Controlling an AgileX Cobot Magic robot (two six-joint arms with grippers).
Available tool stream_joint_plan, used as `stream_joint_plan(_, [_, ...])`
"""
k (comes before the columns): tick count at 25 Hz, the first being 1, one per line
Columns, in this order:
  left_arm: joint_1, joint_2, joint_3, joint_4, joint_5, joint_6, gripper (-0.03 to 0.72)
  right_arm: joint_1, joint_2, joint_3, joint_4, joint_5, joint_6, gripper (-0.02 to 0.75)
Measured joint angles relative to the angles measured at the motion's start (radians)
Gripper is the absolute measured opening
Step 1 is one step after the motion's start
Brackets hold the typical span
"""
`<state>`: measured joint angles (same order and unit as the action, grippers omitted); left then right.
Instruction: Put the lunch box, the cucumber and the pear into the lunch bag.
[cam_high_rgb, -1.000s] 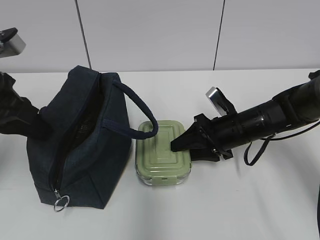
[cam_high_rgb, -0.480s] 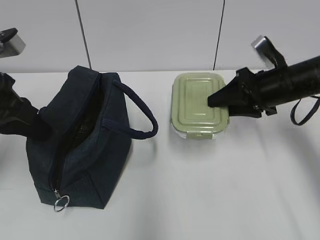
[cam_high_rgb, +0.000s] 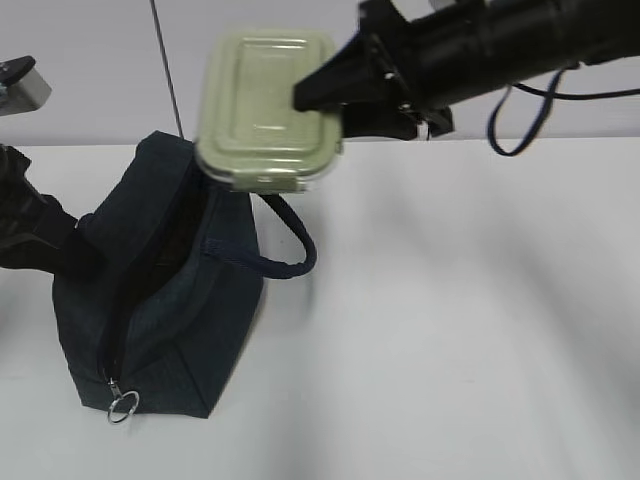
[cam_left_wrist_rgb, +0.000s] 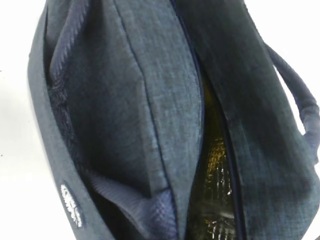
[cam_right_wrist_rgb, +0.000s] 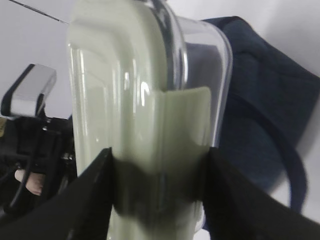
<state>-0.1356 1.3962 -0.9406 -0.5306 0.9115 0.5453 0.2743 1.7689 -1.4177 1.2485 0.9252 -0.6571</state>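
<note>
My right gripper (cam_high_rgb: 306, 108) is shut on the lunch box (cam_high_rgb: 265, 105), a clear box with a sage-green ribbed lid, and holds it in the air over the far end of the lunch bag (cam_high_rgb: 170, 290). In the right wrist view the black fingers (cam_right_wrist_rgb: 95, 192) clamp the box (cam_right_wrist_rgb: 125, 100) across its clip tab, with the bag (cam_right_wrist_rgb: 265, 100) behind it. My left gripper (cam_high_rgb: 80, 240) is pressed to the bag's left side, where fabric bulges toward it. The left wrist view shows the bag (cam_left_wrist_rgb: 125, 100) gaping, with glinting lining (cam_left_wrist_rgb: 215, 165). The cucumber and pear are out of view.
The bag's strap handle (cam_high_rgb: 285, 235) loops out to the right under the box. The silver ring pull (cam_high_rgb: 122, 405) hangs at the bag's near end. The white table (cam_high_rgb: 450, 330) stretches right of the bag, with a wall behind it.
My right gripper has lifted the lunch box from the table beside the bag, first up and right, then left to above the bag's opening. The left arm and bag have stayed still.
</note>
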Motion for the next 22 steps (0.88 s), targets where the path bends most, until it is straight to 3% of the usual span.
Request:
stream_joint_plan(5, [0.0,0.0,0.0,-0.003,-0.002,0.0,0.001,0.151,0.004,-0.046,0.006,-0.187,0.062,0.371])
stream_joint_plan(12, [0.0,0.0,0.0,-0.003,-0.004,0.0,0.001,0.203,0.114,-0.049,-0.019,-0.258,0.086,0.371])
stream_joint_plan(14, [0.0,0.0,0.0,-0.003,-0.005,0.0,0.001,0.203,0.132,-0.049,-0.095,-0.256,0.133,0.371])
stream_joint_plan(20, [0.0,0.0,0.0,-0.011,-0.006,0.0,0.001,0.203,0.135,-0.051,-0.487,-0.199,0.373,0.371])
stream_joint_plan(22, [0.0,0.0,0.0,-0.015,-0.006,0.0,0.001,0.204,0.136,-0.051,-0.531,-0.19,0.415,0.371])
